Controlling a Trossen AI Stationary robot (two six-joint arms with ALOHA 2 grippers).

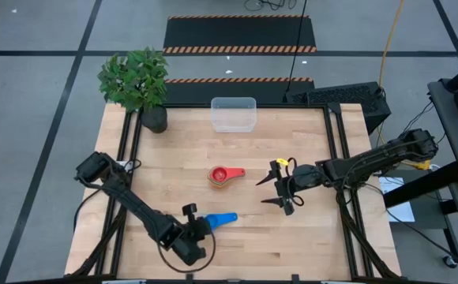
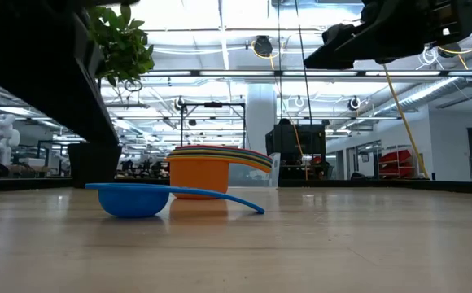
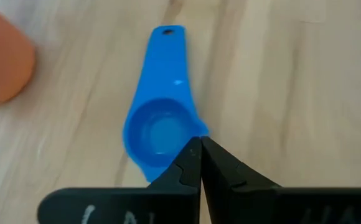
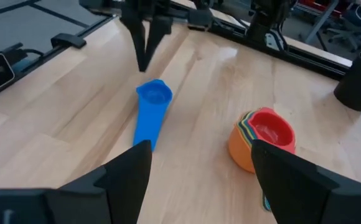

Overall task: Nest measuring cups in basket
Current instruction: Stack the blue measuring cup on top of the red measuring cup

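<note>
From above, the small light-blue plastic measuring cup (image 1: 221, 219) lies alone near the table's front, well short of the clear rectangular plastic basket (image 1: 234, 113). In the left wrist view the left gripper (image 3: 200, 144) is pinched together at the cup's rim — empty, so lifting now risks leaving it behind. In the right wrist view the right gripper (image 4: 200, 163) stands spread, beside the nested orange-and-red stack (image 4: 260, 144).

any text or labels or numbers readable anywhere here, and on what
None can be read.
Left gripper: pale marks on its dark body at the left wrist view's lower edge, cut off and unreadable.
Blue measuring cup: no size marking visible inside or on the handle.
Stack of measuring cups: no readable marking.
Basket: clear, no label visible.
Room behind the table in the low view: any signs are too small to read.
</note>
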